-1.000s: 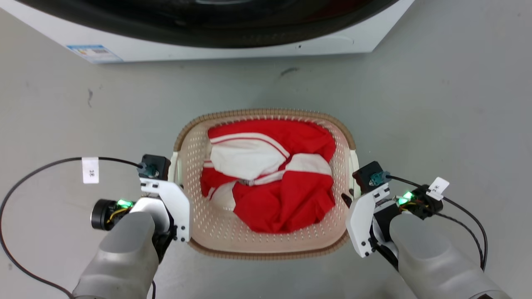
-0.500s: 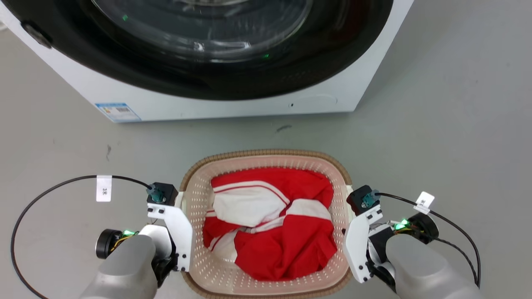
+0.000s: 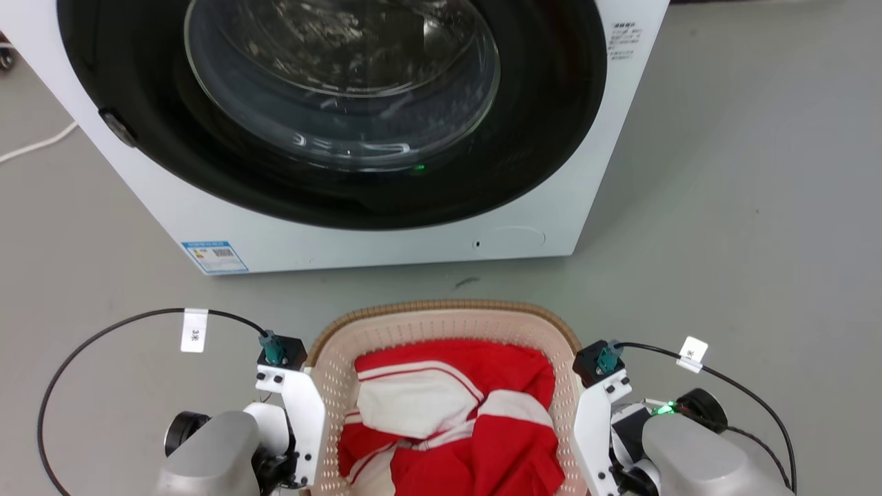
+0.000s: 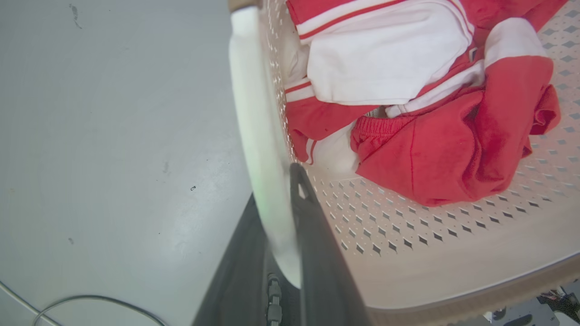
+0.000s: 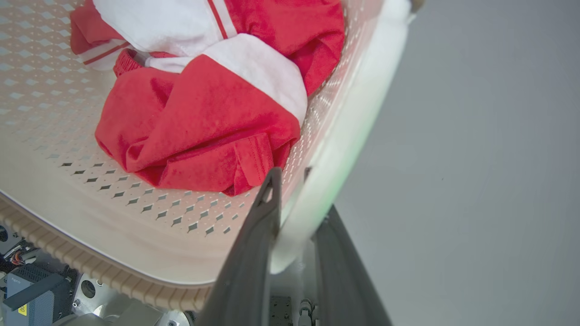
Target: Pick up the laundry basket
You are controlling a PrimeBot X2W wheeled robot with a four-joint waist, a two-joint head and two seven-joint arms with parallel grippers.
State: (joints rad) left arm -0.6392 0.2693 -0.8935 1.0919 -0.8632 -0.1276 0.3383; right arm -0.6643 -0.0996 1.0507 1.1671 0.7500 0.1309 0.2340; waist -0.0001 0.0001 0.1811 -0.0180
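Note:
The laundry basket point(image 3: 441, 306), cream perforated plastic with a brown woven-look rim, sits low in the middle of the head view between my two arms. Red and white clothes point(image 3: 455, 420) lie in it. In the left wrist view my left gripper point(image 4: 275, 190) is shut on the basket's white left handle point(image 4: 253, 113), one dark finger on each side of it. My right gripper point(image 5: 301, 192) is shut on the white right handle point(image 5: 362, 104) in the same way. In the head view the white wrist brackets hide the fingers.
A white washing machine point(image 3: 386, 241) with a dark round door point(image 3: 344, 76) stands just beyond the basket on the grey floor. A white cable point(image 3: 34, 145) lies at the far left. Parts of my base point(image 5: 27, 280) show under the basket's near rim. Open floor lies to the right.
The head camera has tilted up: the basket and arms sit lower in the picture and far more of the washing machine shows. Both grippers keep their hold on the handles.

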